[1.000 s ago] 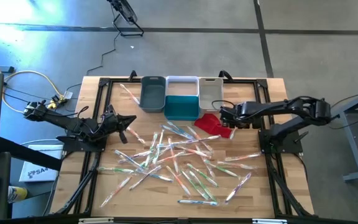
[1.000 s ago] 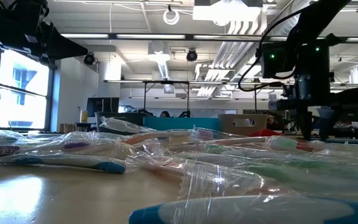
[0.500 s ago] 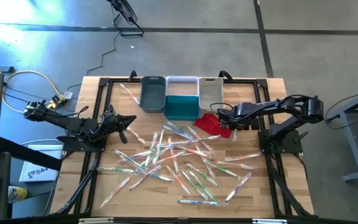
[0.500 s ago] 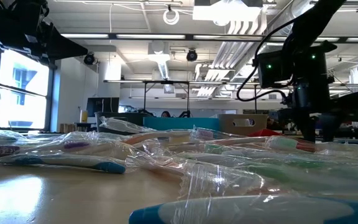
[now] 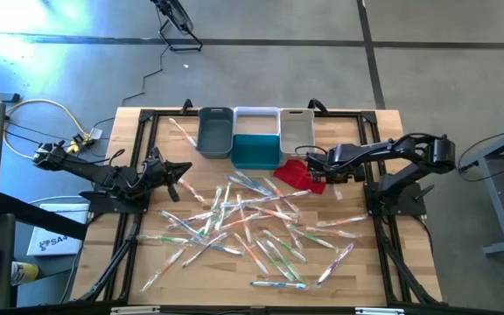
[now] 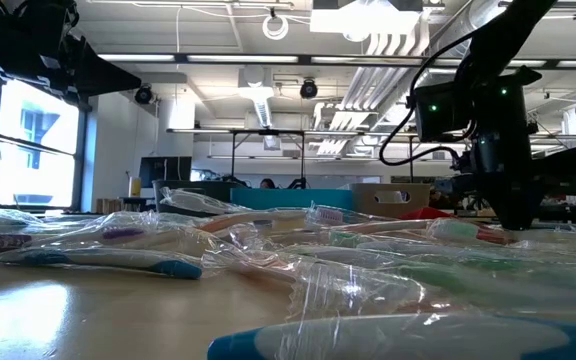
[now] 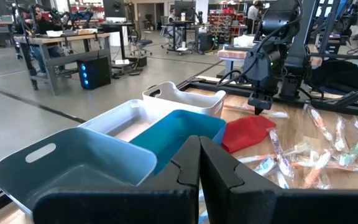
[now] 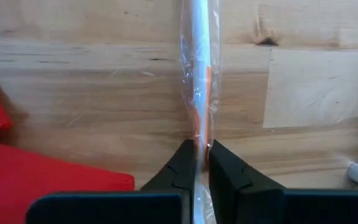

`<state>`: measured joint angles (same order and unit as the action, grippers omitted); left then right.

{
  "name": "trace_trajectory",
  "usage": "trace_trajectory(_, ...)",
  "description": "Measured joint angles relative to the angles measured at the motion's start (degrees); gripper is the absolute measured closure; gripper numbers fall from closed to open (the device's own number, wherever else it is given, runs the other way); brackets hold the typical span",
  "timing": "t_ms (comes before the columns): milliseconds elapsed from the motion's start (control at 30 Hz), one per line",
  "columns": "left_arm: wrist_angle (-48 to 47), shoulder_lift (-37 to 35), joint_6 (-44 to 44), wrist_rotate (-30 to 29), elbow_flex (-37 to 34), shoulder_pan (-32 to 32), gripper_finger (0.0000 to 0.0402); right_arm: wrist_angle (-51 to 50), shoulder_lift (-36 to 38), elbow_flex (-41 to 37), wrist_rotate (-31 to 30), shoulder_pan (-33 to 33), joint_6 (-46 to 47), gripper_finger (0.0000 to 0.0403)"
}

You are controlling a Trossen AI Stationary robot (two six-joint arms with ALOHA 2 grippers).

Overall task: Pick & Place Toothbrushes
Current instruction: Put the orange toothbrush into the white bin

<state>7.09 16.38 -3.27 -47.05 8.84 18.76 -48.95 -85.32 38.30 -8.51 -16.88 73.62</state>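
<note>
A wooden table (image 5: 147, 262) holds three small bins side by side along its far edge: a grey bin (image 5: 215, 133), a teal bin (image 5: 256, 150) nested in a white tray (image 5: 257, 117), and a white bin (image 5: 297, 129). A red cloth (image 5: 294, 175) lies crumpled just in front of the teal and white bins.

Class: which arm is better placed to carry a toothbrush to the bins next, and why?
Right. Its claw is shut on a wrapped toothbrush beside the red cloth, near the bins. The left claw is shut and empty.
</note>
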Motion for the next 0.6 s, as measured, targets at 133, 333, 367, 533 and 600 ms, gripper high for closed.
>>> trace_trajectory(133, 0.00, 0.00, -0.01, -0.01, 0.00, 0.00, 0.0402, -0.22, 0.00, 0.00, 0.10, 0.17, -0.36, 0.0384)
trace_trajectory(333, 0.03, 0.00, -0.02, 0.00, 0.00, 0.00, 0.0402, -0.27, 1.13, -0.13, 0.09, 0.97, -2.23, 0.0389)
trace_trajectory(367, 0.06, -0.02, -0.02, 0.00, 0.00, 0.00, 0.0402, -0.26, 1.76, -0.13, 0.07, 1.15, -2.46, 0.0389)
trace_trajectory(533, 1.10, -0.02, -0.02, 0.00, 0.00, 0.00, 0.0402, -0.46, 7.40, -0.11, -0.81, 1.18, -3.06, 0.0389)
trace_trajectory(600, 1.96, 0.00, 0.00, 0.00, 0.00, 0.00, 0.0402, -0.65, 10.40, -0.11, -2.30, 1.18, -3.43, 0.0389)
